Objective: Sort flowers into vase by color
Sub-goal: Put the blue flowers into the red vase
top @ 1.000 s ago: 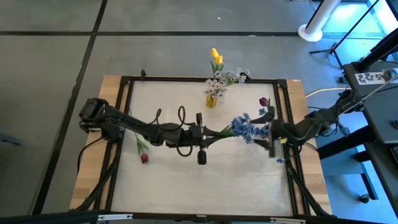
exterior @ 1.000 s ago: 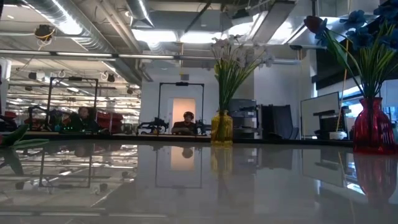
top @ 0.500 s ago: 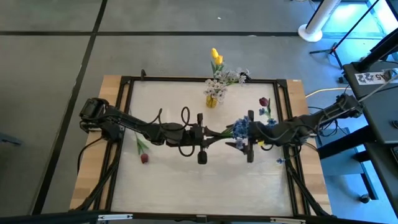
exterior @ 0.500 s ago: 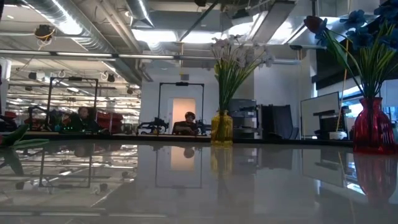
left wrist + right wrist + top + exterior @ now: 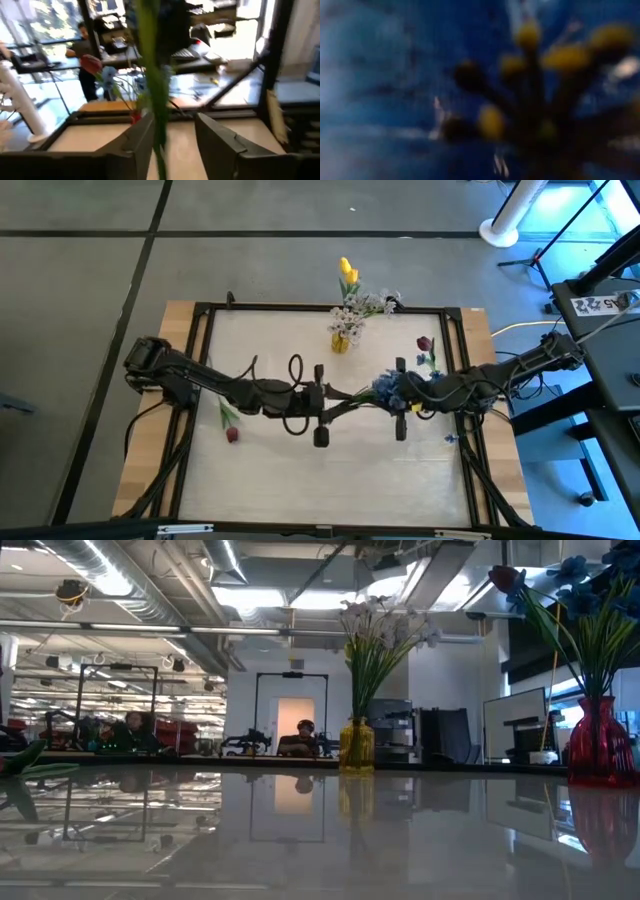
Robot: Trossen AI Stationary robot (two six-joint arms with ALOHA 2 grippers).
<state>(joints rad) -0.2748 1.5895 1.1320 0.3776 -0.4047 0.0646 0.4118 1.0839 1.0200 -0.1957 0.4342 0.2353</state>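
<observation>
Since 1.0 s ago your right gripper (image 5: 392, 395) has slid left onto the blue flower (image 5: 385, 388); its claw state can't be told. Your left gripper (image 5: 172, 142) is opening around the thin green stem (image 5: 156, 85), running left-right at frame centre.

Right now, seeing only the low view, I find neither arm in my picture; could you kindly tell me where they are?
Observer: Both meet above mid-table: the left gripper faces the right gripper.
Operator: Is anything between them?
Observer: Yes, a blue flower; its green stem runs up right in front of the left wrist camera.
Operator: How near is the right gripper to it?
Observer: Very near: the blossom fills the whole right wrist view.
</observation>
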